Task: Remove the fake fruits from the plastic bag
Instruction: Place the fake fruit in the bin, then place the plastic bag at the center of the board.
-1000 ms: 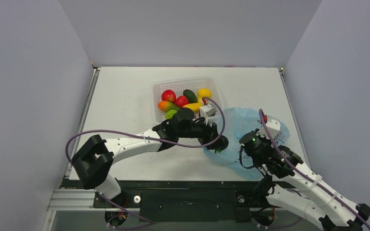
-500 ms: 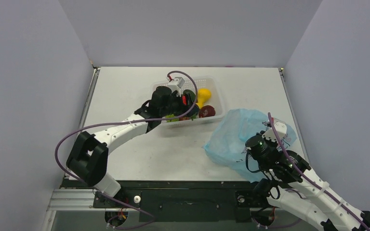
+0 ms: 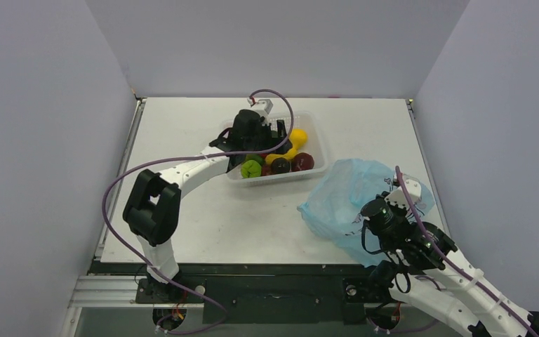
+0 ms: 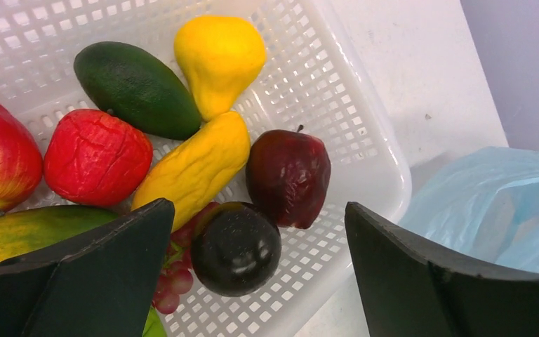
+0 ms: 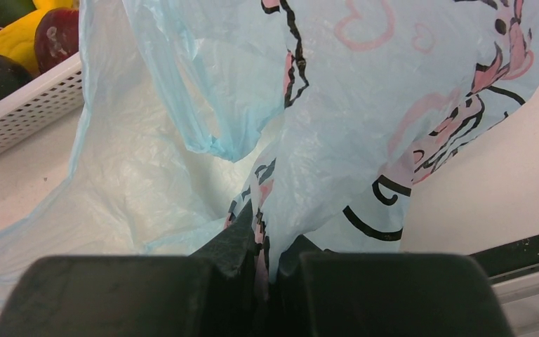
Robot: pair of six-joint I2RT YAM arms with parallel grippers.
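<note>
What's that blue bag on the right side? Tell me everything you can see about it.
The plastic bag is thin, crinkly, light blue and translucent, printed with pink hearts and pink-and-black cartoon figures. What looks like a handle loop hangs from it in the right wrist view. It sits puffed up on the white table, just right of the white basket; whether they touch cannot be told. The right end effector is shut on a fold of its film. What it holds cannot be seen.
</note>
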